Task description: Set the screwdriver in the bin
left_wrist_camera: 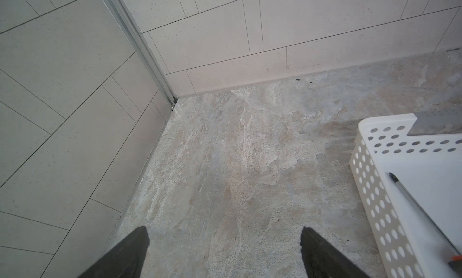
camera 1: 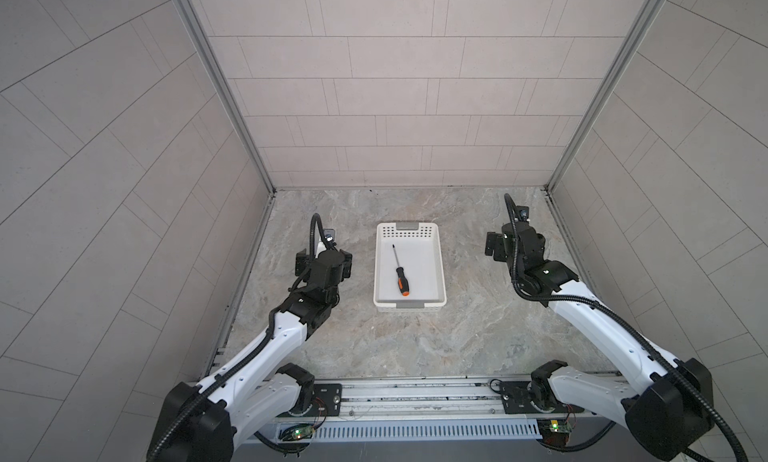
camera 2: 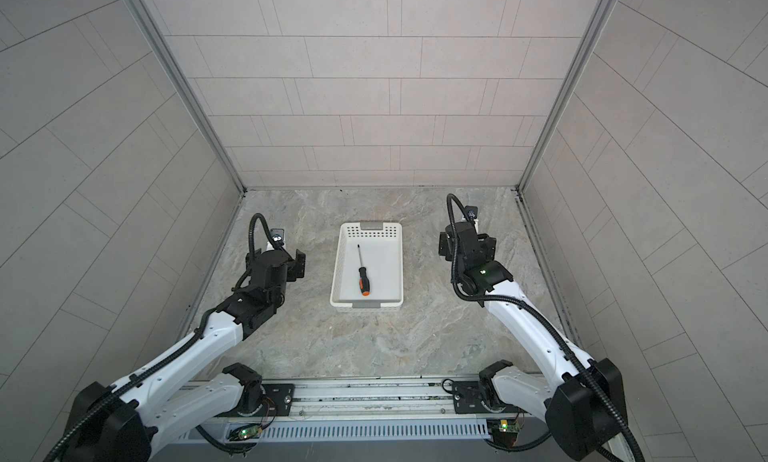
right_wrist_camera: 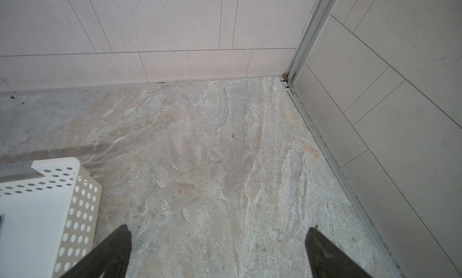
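We see the left gripper (left_wrist_camera: 223, 230) with its jaws spread wide and nothing between them, only bare tabletop (left_wrist_camera: 225, 151) ahead of it; the right gripper (right_wrist_camera: 220, 229) is equally wide apart and empty. The bin (camera 1: 441, 264) sits between the two grippers, just beside the left one on its inner side and somewhat further from the right one. The screwdriver (camera 1: 400, 271) lies flat on the bin's floor, its shaft tip pointing away from both arm bases and its orange butt towards them; neither gripper touches it.

We judge the task done as things lie, so the risks are those of spoiling it. Either arm, swinging inward while it pulls back, could clip a perforated wall of the bin and shove or tip it; the left gripper is the nearer, so we would watch that one. The handle looks rounded, so a knock to the bin might roll the screwdriver, though the walls should keep it inside. A needless re-grasp could lift it out again.

We can read no writing; the handle shows no brand at this size, and the bin carries no label that we can see.
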{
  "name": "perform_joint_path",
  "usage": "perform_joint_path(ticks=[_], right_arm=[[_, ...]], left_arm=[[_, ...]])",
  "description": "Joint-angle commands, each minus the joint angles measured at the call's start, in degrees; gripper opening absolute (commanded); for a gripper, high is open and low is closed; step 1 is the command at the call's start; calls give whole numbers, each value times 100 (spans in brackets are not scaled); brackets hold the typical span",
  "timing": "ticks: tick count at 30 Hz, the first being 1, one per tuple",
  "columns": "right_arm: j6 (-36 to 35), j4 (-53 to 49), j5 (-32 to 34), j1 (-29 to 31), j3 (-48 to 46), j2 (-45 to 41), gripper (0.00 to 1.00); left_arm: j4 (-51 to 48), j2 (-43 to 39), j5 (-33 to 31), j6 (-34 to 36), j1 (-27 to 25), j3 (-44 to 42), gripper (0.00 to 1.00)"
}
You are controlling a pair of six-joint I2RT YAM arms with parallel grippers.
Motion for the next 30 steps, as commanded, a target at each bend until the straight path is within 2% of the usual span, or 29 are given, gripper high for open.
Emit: perform_joint_path(ticks=[1,3,5,7,9,10,11,13,16,19,21,23,25,28,30], right_arm=[[-327,182,-50,-147,-77,106,100],[-541,251,-161,-208,-112,175,100],[-735,321,-227,-233,-133,230,100],[-1027,633,-362,-260,-284,257,100],[-1142,1084,-420,-302,-535,245,100],[-1166,1304,-452,-333,-650,225,100],[-1158,1539,-466,-360,-790,190,100],[-1140,1858,-529,-413,-978,170,100],[-1246,1821,-646,-463,-932,292,100],[-932,1682,-682,-559,-840,473,100],[-973,1832,-957,-700,-892,527,100],[-1228,2141,-1024,-751,-1021,547,100],[-1126,2287,-945,-832,-1101,556,100],[-1033,2521,-965,-958,-1256,580,100],[-1216,2988,-945,-1003,-1480,597,100]], left_arm=[[65,-107,43,-29,162,-32,100],[4,-85,-160,-316,313,1,100],[-154,-75,-12,-430,521,70,100],[-307,-89,732,-439,851,135,100],[-95,-125,2255,45,1338,20,100],[126,-132,2456,294,1425,-108,100],[381,-128,2362,573,1435,-287,100],[676,-82,2059,542,1500,-506,100],[672,58,2697,442,1867,-513,100],[1444,110,2434,280,2022,-902,100],[2159,52,2552,123,2214,-1304,100],[2166,3,2702,95,2324,-1335,100],[2104,37,2865,151,2344,-1268,100],[2437,181,2862,105,2359,-1350,100],[2725,360,2735,-19,2353,-1458,100]])
